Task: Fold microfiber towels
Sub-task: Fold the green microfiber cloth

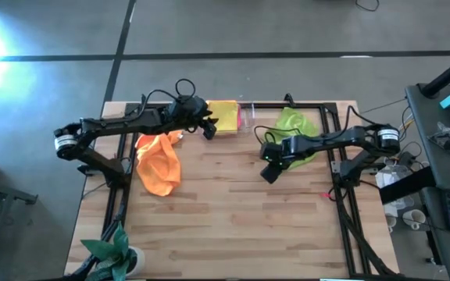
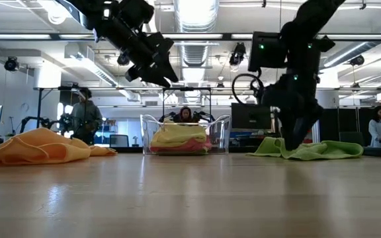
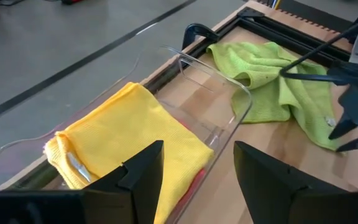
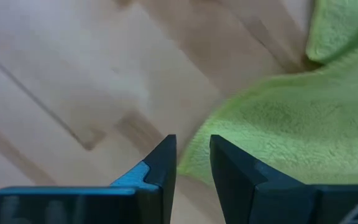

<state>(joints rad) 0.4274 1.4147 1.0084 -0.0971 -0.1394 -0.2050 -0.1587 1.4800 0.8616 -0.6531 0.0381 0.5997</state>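
- the step in hand looks like picking up a towel to lay it out for folding: the right gripper [image 4: 191, 163] is down at the table, at the near edge of the lime green towel [image 1: 297, 125], which lies crumpled at about two o'clock on the table [image 1: 233, 226].
- seen from the right wrist, its fingers are a narrow gap apart with the towel's edge showing between the tips; whether they pinch the cloth yet i cannot tell.
- the next move, as i judge it, calls for a firm hold on one corner, then a pull toward the bare middle of the table so the cloth spreads flat.
- the left gripper [image 3: 197, 171] hangs in the air with its fingers spread, holding nothing, over the clear plastic tray [image 3: 232, 118] at twelve o'clock.
- in the tray a yellow towel [image 1: 223, 112] lies folded on top, with something pink just showing under it.
- the orange towel [image 1: 159, 162] lies bunched at about nine o'clock, under the left arm, untouched.
- pose: the left arm reaches in from nine o'clock, raised; the right arm reaches in from three o'clock with its wrist tipped down to the wood.
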